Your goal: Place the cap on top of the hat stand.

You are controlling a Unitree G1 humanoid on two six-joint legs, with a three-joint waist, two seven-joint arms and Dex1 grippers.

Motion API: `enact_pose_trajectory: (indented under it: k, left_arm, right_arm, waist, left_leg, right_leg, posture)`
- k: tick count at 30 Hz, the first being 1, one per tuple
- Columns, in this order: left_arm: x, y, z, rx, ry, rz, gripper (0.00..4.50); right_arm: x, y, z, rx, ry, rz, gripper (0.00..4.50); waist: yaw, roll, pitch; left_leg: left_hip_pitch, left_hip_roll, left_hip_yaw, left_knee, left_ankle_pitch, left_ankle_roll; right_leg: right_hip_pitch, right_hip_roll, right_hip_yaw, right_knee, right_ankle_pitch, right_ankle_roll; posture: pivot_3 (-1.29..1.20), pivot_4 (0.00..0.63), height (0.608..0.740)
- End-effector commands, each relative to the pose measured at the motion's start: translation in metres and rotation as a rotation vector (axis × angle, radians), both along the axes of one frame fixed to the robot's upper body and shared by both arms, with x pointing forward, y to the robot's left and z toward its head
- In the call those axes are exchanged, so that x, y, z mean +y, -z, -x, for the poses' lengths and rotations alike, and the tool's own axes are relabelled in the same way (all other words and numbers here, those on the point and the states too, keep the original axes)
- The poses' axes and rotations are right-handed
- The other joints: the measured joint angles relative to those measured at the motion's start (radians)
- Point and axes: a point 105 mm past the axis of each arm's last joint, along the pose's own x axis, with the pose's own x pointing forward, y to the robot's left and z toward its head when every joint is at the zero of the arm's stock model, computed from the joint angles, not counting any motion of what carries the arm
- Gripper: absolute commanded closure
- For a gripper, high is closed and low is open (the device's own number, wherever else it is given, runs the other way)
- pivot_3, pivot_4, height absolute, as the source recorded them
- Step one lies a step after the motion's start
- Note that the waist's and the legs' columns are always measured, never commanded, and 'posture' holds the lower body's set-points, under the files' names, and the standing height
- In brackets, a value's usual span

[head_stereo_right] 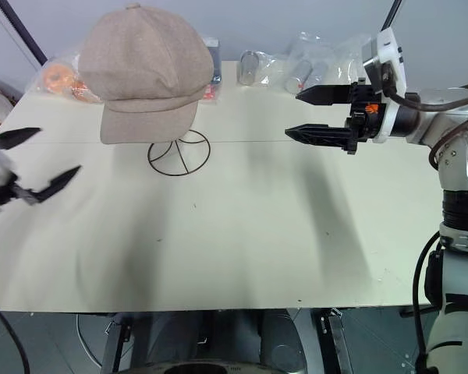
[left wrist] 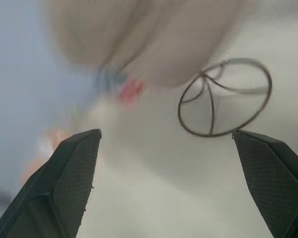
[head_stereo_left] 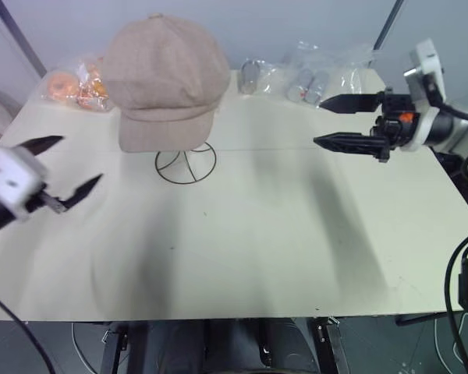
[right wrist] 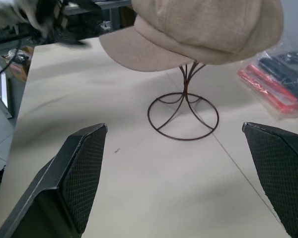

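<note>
1. Here, your cap (head_stereo_left: 165, 78) sits on top of the hat stand (head_stereo_left: 186, 162), its crown covering the wire cage and its brim hanging toward you.
2. The stand's ring base rests on the pale surface (head_stereo_left: 257, 234), toward the far left part of it.
3. Your left tool (head_stereo_left: 72, 167) hovers near the left edge, fingers spread wide and empty, well apart from the cap.
4. Your right tool (head_stereo_left: 327, 121) hangs on the right, pointing leftward toward the stand, also released and holding nothing.
5. Clear plastic bags (head_stereo_left: 320, 74) lie along the far edge, and an orange packet (head_stereo_left: 74, 86) sits behind the cap.
</note>
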Motion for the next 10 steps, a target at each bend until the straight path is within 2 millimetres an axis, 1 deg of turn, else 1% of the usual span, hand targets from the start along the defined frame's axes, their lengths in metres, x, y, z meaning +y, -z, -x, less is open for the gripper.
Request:
enact_pose_trajectory:
  k: [1,3,5,8,10]
  left_arm:
    - [0.009,-0.029,0.025,0.086,0.049,0.303,0.07]
    - [0.017,-0.038,0.036,0.121,0.079,0.424,0.07]
    - [0.022,-0.046,0.044,0.124,0.091,0.461,0.07]
    - [0.022,-0.053,0.050,0.143,0.101,0.449,0.07]
    - [0.023,-0.056,0.049,0.146,0.084,0.428,0.07]
  right_arm:
    - [0.000,-0.014,0.003,-0.042,-0.034,-0.003,0.00]
    - [-0.001,-0.016,0.001,-0.036,-0.043,-0.010,0.00]
    - [-0.001,-0.020,-0.003,-0.033,-0.040,-0.033,0.00]
    - [0.000,-0.024,-0.008,-0.032,-0.039,-0.056,0.00]
    - [0.002,-0.025,-0.008,-0.038,-0.048,-0.060,0.00]
  waist:
    - [-0.001,0.000,0.000]
    - [-0.001,0.001,0.000]
    - [-0.001,0.001,0.000]
    - [0.000,0.000,0.000]
    - [0.001,0.000,0.000]
  left_leg:
    - [0.000,0.000,0.000,0.000,0.000,0.000]
    - [0.000,0.000,0.000,0.000,0.000,0.000]
    - [0.000,-0.001,0.001,0.000,0.000,0.000]
    - [0.000,-0.002,0.003,0.000,0.000,0.000]
    - [0.000,-0.002,0.003,0.000,0.000,0.000]
  right_leg:
    - [0.000,0.000,0.000,0.000,0.000,0.000]
    - [0.000,0.000,0.000,0.000,0.000,0.000]
    - [0.000,0.000,0.000,0.000,0.000,0.000]
    - [0.000,0.001,0.000,0.000,-0.002,-0.003]
    - [0.000,0.001,0.000,-0.001,-0.002,-0.003]
  posture:
    - [0.00,0.150,0.740]
    - [0.00,0.150,0.740]
    - [0.00,0.150,0.740]
    - [0.00,0.150,0.740]
    - [0.00,0.150,0.740]
